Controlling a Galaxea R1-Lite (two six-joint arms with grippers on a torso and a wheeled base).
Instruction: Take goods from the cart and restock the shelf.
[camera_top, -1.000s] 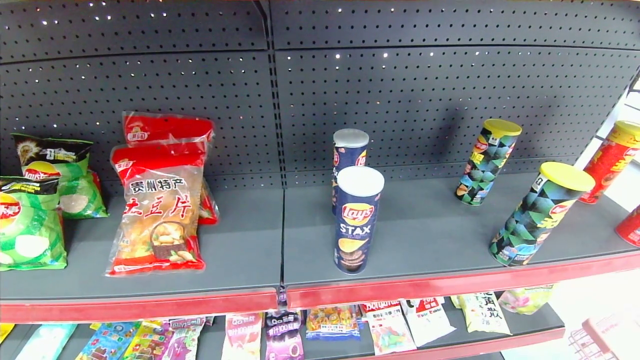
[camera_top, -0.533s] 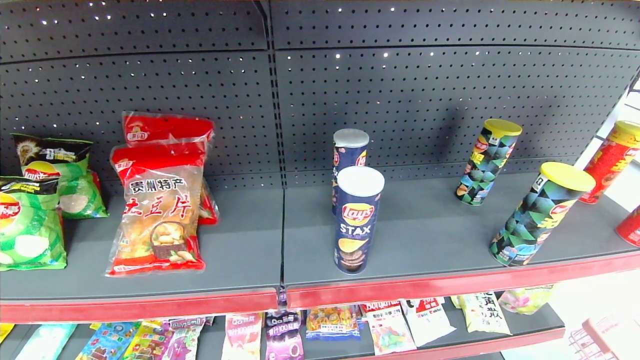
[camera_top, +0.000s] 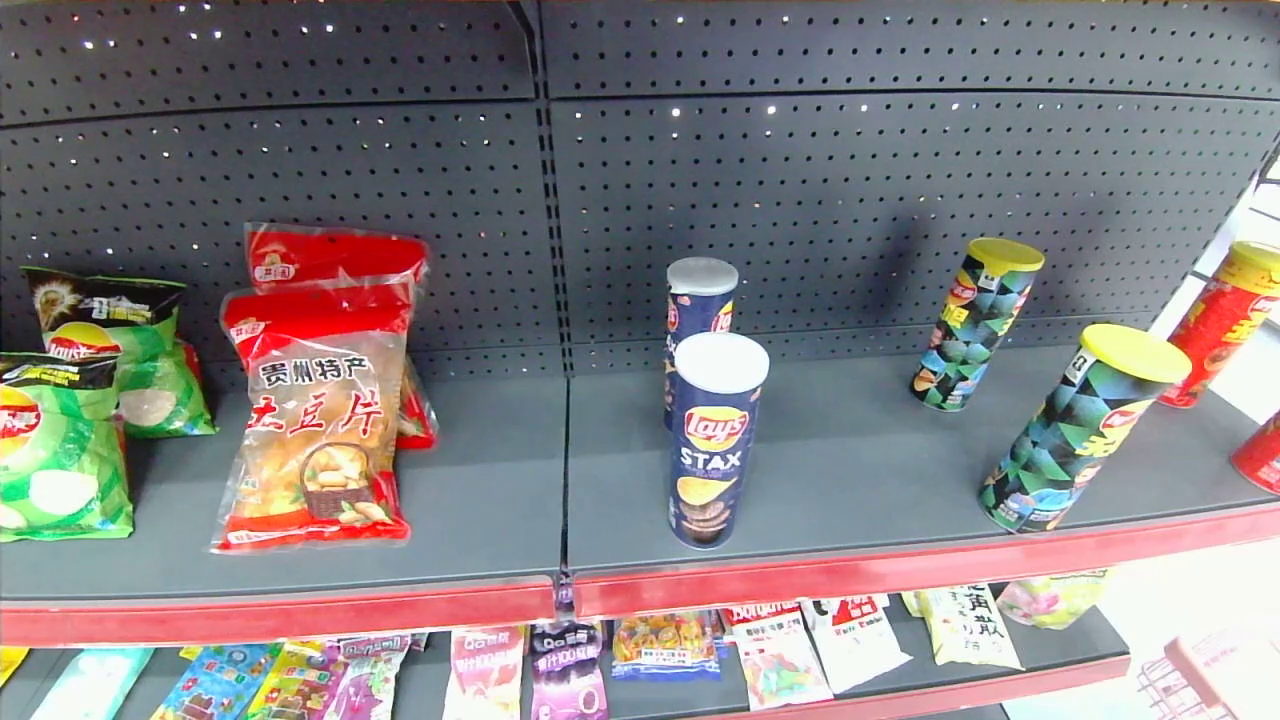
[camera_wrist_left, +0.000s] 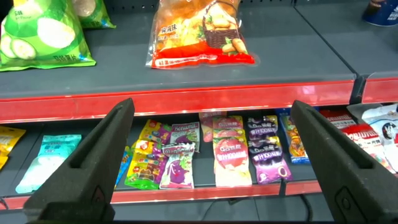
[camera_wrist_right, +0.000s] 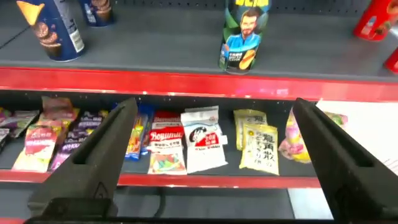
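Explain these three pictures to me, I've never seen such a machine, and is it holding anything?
This is a two-armed robot facing a store shelf. The wide picture comes from a camera on its head; the other two come from cameras on its wrists, each looking out between that arm's two dark fingers. The left gripper and right gripper are both open and hold nothing. On the shelf stand blue chip cans, patterned cans with yellow lids, red snack bags and green chip bags. Small sweet packets lie on the lower shelf.
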